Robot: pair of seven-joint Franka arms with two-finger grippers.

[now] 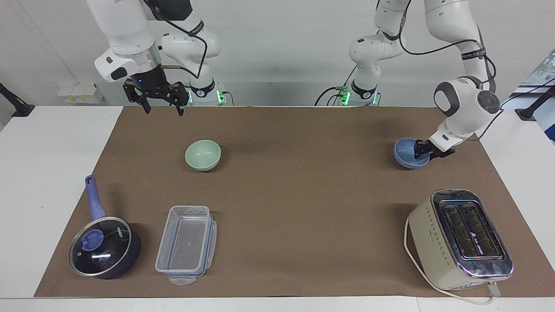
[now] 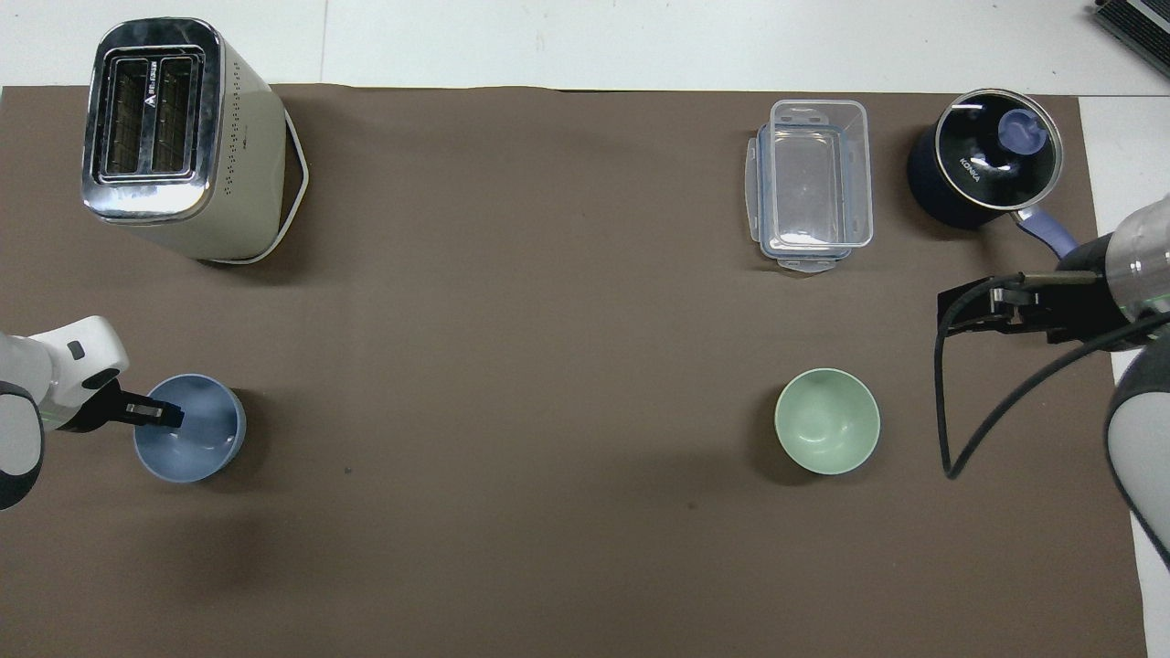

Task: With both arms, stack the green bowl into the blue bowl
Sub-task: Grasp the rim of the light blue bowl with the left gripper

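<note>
The blue bowl (image 1: 406, 158) (image 2: 196, 445) rests on the brown mat toward the left arm's end of the table. My left gripper (image 1: 422, 150) (image 2: 152, 416) is down at its rim on that end's side. One finger reaches inside the bowl and the jaws are closing on the rim. The green bowl (image 1: 203, 155) (image 2: 827, 420) sits alone toward the right arm's end, untouched. My right gripper (image 1: 164, 109) (image 2: 960, 309) hangs open and empty, high over the right arm's end of the mat, and waits.
A cream toaster (image 1: 459, 238) (image 2: 174, 137) stands farther from the robots than the blue bowl. A clear plastic container (image 1: 186, 245) (image 2: 812, 183) and a lidded dark pot with a blue handle (image 1: 104, 247) (image 2: 983, 160) sit farther out than the green bowl.
</note>
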